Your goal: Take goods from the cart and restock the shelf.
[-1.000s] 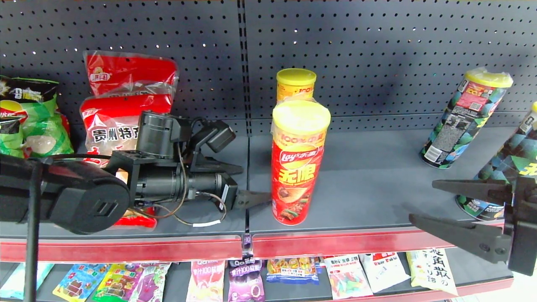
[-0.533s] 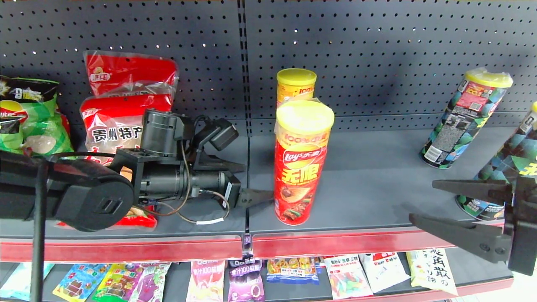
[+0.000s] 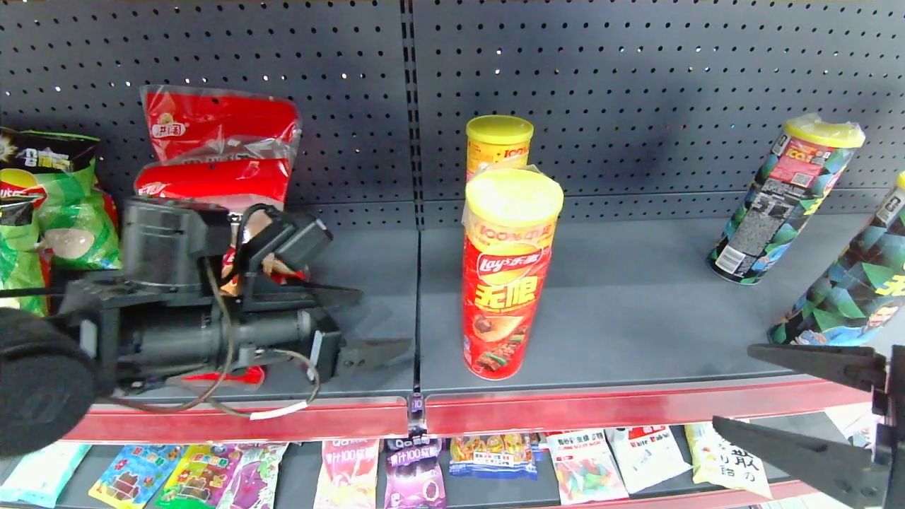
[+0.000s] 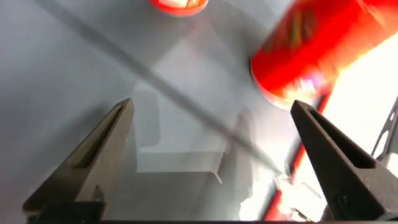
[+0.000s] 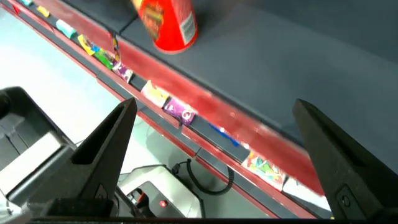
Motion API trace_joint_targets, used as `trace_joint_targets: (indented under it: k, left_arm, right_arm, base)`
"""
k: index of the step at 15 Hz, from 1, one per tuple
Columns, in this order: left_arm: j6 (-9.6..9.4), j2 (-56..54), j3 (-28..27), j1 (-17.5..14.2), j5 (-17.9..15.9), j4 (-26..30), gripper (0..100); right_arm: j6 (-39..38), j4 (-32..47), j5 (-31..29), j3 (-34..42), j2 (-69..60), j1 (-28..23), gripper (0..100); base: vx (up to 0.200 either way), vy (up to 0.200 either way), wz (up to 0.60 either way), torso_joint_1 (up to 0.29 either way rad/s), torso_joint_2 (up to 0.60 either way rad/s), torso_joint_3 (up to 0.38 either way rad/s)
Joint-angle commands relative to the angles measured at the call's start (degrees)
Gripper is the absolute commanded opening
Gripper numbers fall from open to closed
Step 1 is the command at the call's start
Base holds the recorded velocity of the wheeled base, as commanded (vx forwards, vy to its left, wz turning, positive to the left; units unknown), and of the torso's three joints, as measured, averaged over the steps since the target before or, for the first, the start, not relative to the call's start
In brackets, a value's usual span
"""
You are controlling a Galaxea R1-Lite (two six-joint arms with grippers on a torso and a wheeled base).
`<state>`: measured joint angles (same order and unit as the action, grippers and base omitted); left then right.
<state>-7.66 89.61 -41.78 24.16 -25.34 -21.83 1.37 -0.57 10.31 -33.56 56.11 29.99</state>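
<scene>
Since the earlier frames the left gripper [image 3: 382, 318] has drawn back from the red chips can [image 3: 505, 283], which it was touching then, and now sits well apart on that can's left, low over the shelf [image 3: 622, 311]. Its jaws are spread with nothing between them. The right gripper [image 3: 735, 385] has sunk lower and now hangs to the right of the red chips can, in front of the red front rail [image 3: 565, 410]. Its jaws are also spread wide and empty. The red chips can stands upright near the front edge of the shelf, in the same spot as half a second ago. A second yellow-lidded can [image 3: 498, 141] stands directly behind it. Far to its right a tilted dark patterned can [image 3: 778, 198] leans toward the pegboard back, with another dark can [image 3: 848, 283] nearer the front. To the left of the red chips can, beyond the left gripper, red snack bags [image 3: 219, 141] lean against the back, beside a green bag [image 3: 49, 205].
</scene>
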Motion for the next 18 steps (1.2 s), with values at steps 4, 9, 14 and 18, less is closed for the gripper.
trace_joint_targets:
  k: [4,9,14,18]
  left_arm:
    - [6.07,-42.94,22.27,-10.28,15.41,12.25,100]
    - [14.69,-70.1,24.11,-11.07,30.09,43.81,100]
    - [16.71,-79.07,29.56,-19.5,34.22,44.42,100]
    - [13.28,-84.6,34.75,-18.36,27.98,32.64,100]
  right_arm:
    - [0.13,5.93,-15.32,14.58,-29.57,-5.82,100]
    - [-0.05,33.71,-22.53,10.8,-50.14,-23.66,100]
    - [0.39,33.18,-22.18,15.72,-53.74,-30.34,100]
    - [1.97,23.16,-22.27,21.61,-56.11,-29.81,100]
  base:
    - [0.0,0.0,0.0,0.0,0.0,0.0]
    - [0.0,0.0,0.0,0.0,0.0,0.0]
    - [0.0,0.0,0.0,0.0,0.0,0.0]
    - [0.0,0.0,0.0,0.0,0.0,0.0]
